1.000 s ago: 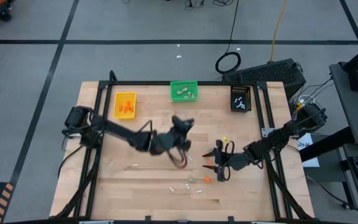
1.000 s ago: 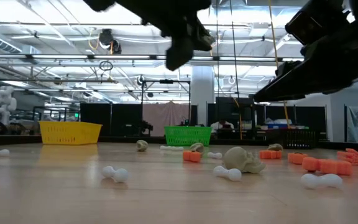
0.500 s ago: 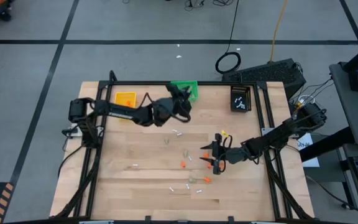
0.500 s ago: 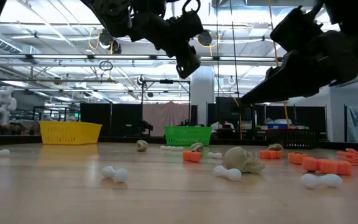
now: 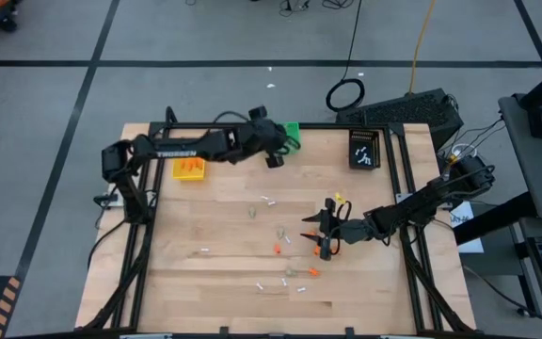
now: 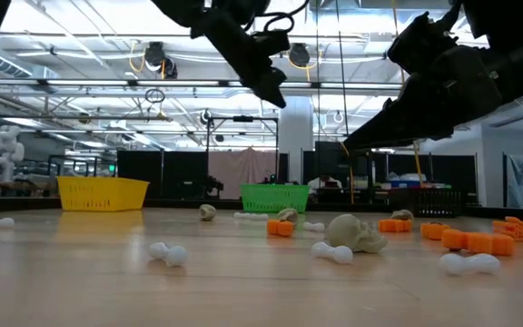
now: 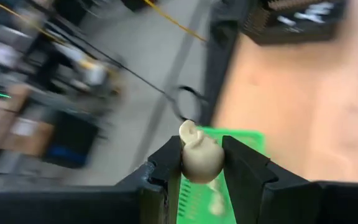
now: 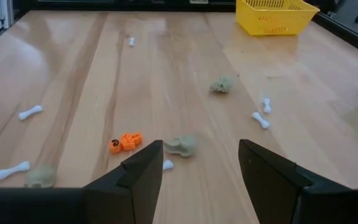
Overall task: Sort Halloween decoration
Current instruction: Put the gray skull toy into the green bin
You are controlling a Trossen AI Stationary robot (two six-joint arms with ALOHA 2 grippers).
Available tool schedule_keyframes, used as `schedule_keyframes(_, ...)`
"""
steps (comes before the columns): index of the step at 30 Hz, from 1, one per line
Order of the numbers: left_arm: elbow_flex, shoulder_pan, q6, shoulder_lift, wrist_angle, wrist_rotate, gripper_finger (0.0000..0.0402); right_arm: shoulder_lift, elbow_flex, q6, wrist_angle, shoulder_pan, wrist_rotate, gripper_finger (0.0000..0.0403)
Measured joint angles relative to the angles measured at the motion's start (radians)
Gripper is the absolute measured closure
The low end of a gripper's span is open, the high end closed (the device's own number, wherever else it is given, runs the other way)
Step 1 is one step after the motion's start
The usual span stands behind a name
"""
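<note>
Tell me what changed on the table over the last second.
The left gripper, shut on a beige skull piece, swung from the table's middle to the far edge beside the green bin. The right gripper, open, crept slightly toward the middle. The loose pieces, the yellow bin and the black bin stayed put.

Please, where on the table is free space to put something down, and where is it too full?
Free: the bare wood in front of the yellow bin, running toward the near-left corner, and the strip between the green bin and black bin. Crowded: the middle, where orange bits, beige lumps and white sticks lie scattered beside the right pincer.
</note>
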Motion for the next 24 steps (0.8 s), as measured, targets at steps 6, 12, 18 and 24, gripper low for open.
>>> schedule_keyframes(6, 0.057, 0.130, -0.095, 0.000, -0.182, 0.321, 0.0297, 0.000, 0.000, 0.000, 0.000, 0.000, -0.002, 0.0206)
schedule_keyframes(12, 0.057, 0.251, -0.116, 0.001, -0.183, 0.483, 0.0297, 0.000, 0.000, 0.000, -0.001, 0.000, -0.004, 0.0206)
schedule_keyframes(18, 0.057, 0.303, -0.141, 0.031, -0.171, 0.522, 0.0297, 0.000, 0.000, -0.025, -0.001, 0.000, -0.004, 0.0206)
schedule_keyframes(24, 0.057, 0.307, -0.143, 0.116, -0.191, 0.530, 0.0297, 0.000, 0.000, -0.030, -0.004, -0.007, -0.004, 0.0206)
